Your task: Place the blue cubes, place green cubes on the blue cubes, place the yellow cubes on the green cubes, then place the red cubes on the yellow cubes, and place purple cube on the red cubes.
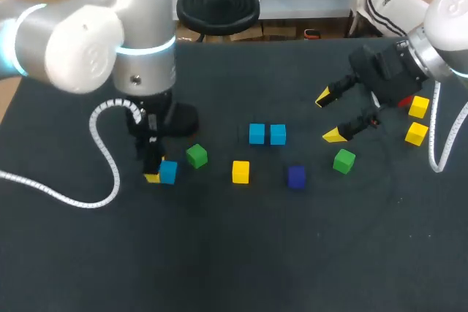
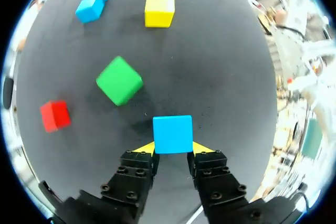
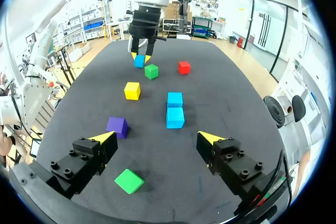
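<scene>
My left gripper [image 2: 172, 149] is shut on a blue cube [image 2: 172, 134] low over the table, its yellow fingertips [image 2: 145, 148] pressed to the cube's two sides. In the head view this blue cube [image 1: 168, 172] sits at the left, with a green cube [image 1: 196, 156] just beside it. Two more blue cubes [image 1: 257, 134] [image 1: 278, 134] sit side by side mid-table. A yellow cube [image 1: 240, 172] and a purple cube [image 1: 296, 176] lie in front of them. My right gripper [image 1: 329, 116] hangs open and holds nothing, above a second green cube [image 1: 344, 161].
Two yellow cubes [image 1: 419, 107] [image 1: 416, 133] lie at the far right under my right arm. A red cube [image 2: 54, 115] sits beyond the green cube [image 2: 119, 81] to the left gripper's side. The left arm's white coiled cable [image 1: 110, 151] trails over the table.
</scene>
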You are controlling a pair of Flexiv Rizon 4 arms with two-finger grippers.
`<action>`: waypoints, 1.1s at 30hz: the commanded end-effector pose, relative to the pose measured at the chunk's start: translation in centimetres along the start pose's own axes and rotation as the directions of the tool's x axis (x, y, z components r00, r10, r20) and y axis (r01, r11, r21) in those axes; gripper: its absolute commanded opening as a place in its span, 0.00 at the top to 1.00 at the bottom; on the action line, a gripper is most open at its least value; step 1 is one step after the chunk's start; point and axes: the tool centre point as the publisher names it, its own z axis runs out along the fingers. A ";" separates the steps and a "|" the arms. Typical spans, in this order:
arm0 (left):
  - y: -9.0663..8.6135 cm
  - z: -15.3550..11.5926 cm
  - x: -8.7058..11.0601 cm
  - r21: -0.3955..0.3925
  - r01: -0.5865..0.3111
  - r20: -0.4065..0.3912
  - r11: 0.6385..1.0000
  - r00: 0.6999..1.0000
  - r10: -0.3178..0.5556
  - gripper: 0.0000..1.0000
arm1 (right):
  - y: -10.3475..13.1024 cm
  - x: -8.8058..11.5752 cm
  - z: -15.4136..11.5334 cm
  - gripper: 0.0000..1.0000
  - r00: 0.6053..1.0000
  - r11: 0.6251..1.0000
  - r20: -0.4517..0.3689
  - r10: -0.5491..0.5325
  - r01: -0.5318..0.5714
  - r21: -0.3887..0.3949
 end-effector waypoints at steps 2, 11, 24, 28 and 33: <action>-0.5 1.2 1.5 -0.032 0.090 0.081 0.995 0.993 -0.087 1.00 | 0.0 0.0 0.0 0.00 1.000 1.000 0.002 -0.001 0.001 0.000; -0.4 1.2 2.0 -0.015 0.055 0.178 0.998 0.983 -0.051 0.00 | 0.0 0.0 0.0 0.00 1.000 1.000 0.002 -0.001 0.001 0.000; -0.2 0.1 2.7 -0.040 0.017 0.339 0.999 0.941 -0.002 0.00 | 0.0 0.0 0.0 0.00 1.000 1.000 0.002 -0.001 0.001 0.000; 0.5 -0.4 1.7 -0.078 -0.071 0.341 0.994 0.935 0.094 0.00 | 0.0 0.0 0.0 0.00 1.000 1.000 0.002 -0.001 0.001 0.000; 1.2 -1.3 0.5 -0.100 -0.145 0.371 0.984 0.912 0.172 0.00 | 0.0 0.0 0.0 0.00 1.000 1.000 0.002 -0.001 0.001 0.000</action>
